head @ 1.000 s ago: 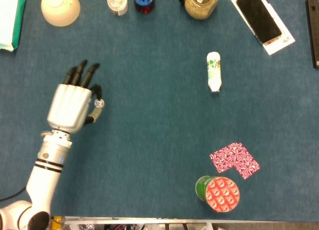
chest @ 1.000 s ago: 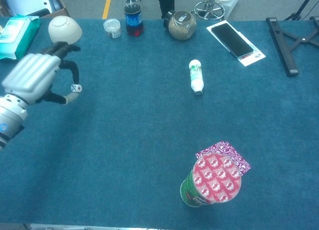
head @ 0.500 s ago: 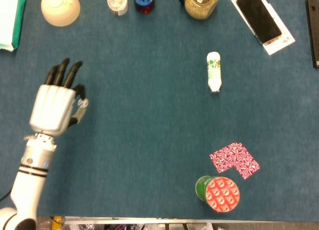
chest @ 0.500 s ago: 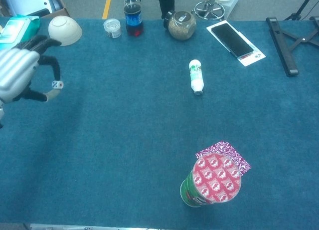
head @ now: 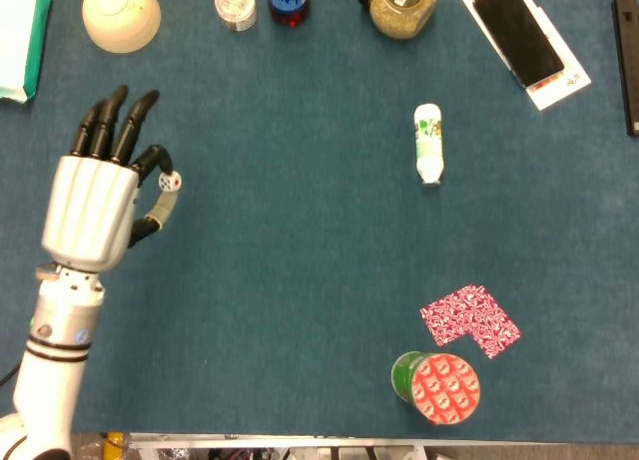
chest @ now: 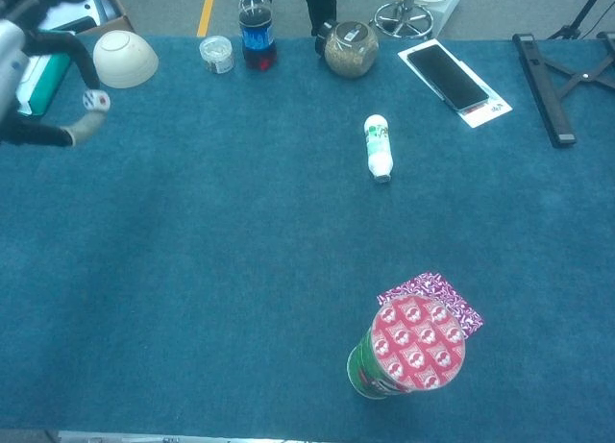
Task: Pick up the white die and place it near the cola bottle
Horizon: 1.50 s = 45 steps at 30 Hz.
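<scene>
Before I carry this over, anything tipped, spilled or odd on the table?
Only the small white bottle and the upside-down bowl stand out: the bottle lies on its side mid-table. No spill shows. The cola bottle stands upright, and the left hand pinches the white die.

The left hand (head: 95, 206) is raised at the left, its thumb and one of its fingers (head: 150, 161) pinching together, the rest extended.

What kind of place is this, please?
Probably a robot test lab, not a home: a table under blue felt, a robot left hand pinching a white die, and chair and stand bases behind.
</scene>
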Available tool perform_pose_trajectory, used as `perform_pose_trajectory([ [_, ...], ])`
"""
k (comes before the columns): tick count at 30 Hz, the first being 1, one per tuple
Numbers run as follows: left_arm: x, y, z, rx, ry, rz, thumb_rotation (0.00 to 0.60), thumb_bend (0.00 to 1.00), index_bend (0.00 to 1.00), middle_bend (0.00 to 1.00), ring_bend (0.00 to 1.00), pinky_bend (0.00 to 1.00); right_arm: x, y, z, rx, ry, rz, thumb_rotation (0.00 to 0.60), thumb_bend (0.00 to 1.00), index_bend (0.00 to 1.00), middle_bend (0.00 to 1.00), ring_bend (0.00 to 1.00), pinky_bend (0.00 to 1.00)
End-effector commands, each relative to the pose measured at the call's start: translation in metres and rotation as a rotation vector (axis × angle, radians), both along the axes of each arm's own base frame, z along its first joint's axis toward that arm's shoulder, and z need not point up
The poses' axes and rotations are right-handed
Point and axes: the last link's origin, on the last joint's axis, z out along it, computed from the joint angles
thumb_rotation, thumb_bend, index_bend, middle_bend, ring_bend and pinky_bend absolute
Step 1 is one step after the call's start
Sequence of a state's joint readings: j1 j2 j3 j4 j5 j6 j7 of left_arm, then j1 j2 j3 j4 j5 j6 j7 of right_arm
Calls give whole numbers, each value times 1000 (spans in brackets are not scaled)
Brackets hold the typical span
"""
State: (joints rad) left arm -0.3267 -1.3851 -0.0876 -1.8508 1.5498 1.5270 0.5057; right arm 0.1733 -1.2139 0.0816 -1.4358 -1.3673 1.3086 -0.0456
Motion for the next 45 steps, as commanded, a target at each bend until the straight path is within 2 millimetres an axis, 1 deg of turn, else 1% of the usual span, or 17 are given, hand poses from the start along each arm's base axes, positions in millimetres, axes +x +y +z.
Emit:
perform_pose_trajectory([
  [1, -20, -10, 0, -22, 7, 80, 600, 245, 449, 92, 0, 131, -3, 1, -2, 10, 2, -12, 600, 49, 386, 278, 215, 485],
  [2, -26, -12, 0, -27, -2, 106, 599, 240, 445, 91, 0, 131, -3, 1, -2, 12, 3, -13, 600, 49, 386, 278, 215, 485],
  [5, -37, -13, 1, -28, -24, 142, 599, 230, 445, 90, 0, 131, -1, 1, -1, 8, 4, -8, 600, 49, 386, 278, 215, 485],
  [8, -45, -15, 1, -35, -34, 161, 599, 228, 445, 90, 0, 131, -1, 1, -1, 7, 3, -8, 600, 49, 386, 278, 215, 485],
  [17, -54, -14, -2, -37, -28, 182, 600, 229, 456, 97, 0, 131, -7, 3, -1, 3, -3, -27, 600, 50, 386, 278, 215, 485],
  [32, -71, -18, -1, -32, -7, 227, 600, 229, 465, 102, 1, 131, -8, 7, 1, -6, -5, -31, 600, 49, 386, 278, 215, 485],
  [37, -76, -14, 2, -20, 5, 207, 600, 229, 469, 106, 1, 131, -7, 8, 1, -13, -17, -32, 600, 49, 386, 278, 215, 485],
  [39, -80, -11, 3, -36, 16, 185, 600, 229, 470, 107, 1, 131, -6, 8, 3, -20, -20, -31, 600, 49, 386, 278, 215, 485],
  [45, -100, -7, 11, -54, 119, 174, 600, 229, 476, 103, 0, 131, 0, 11, 6, -26, -10, -16, 600, 50, 386, 279, 215, 485],
])
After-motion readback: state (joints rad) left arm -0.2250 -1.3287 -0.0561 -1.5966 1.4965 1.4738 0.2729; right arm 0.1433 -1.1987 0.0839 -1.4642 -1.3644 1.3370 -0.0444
